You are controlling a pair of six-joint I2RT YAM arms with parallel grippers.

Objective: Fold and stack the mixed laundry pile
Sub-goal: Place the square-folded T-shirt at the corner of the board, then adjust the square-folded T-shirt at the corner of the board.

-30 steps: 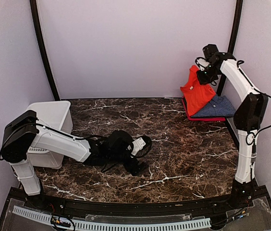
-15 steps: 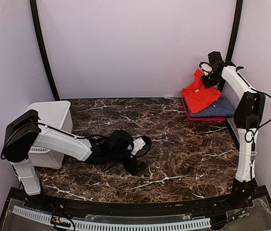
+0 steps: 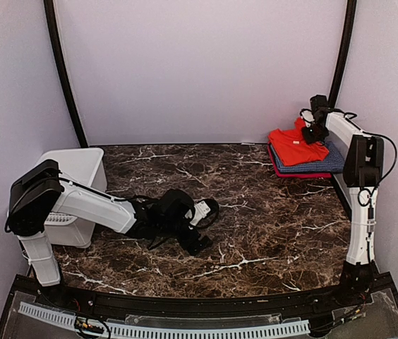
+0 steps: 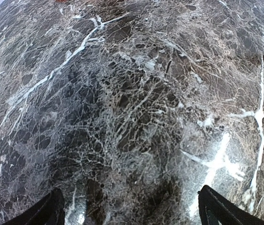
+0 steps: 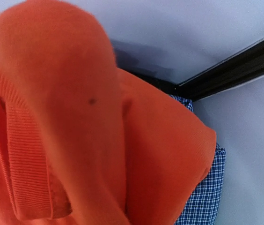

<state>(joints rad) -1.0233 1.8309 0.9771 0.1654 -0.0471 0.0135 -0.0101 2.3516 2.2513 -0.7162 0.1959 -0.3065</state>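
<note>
Right tool (image 3: 315, 132) has dropped, laying orange shirt (image 3: 294, 146) on folded checked shirt (image 3: 320, 164), far right of white basket (image 3: 79, 166). It's closed, apparently still pinching orange cloth. Stacking looks nearly done; release and tidying remain. Left tool (image 4: 132, 213) wide open, empty, low over counter (image 3: 255, 233) right of basket. Nothing in the way.

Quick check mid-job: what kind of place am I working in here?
Likely a robot test booth, not a home laundry: plain pale walls close round a dark marble-patterned tabletop, with a white slotted plastic basket and a bright orange-red shirt atop a blue-and-white checked shirt.
</note>
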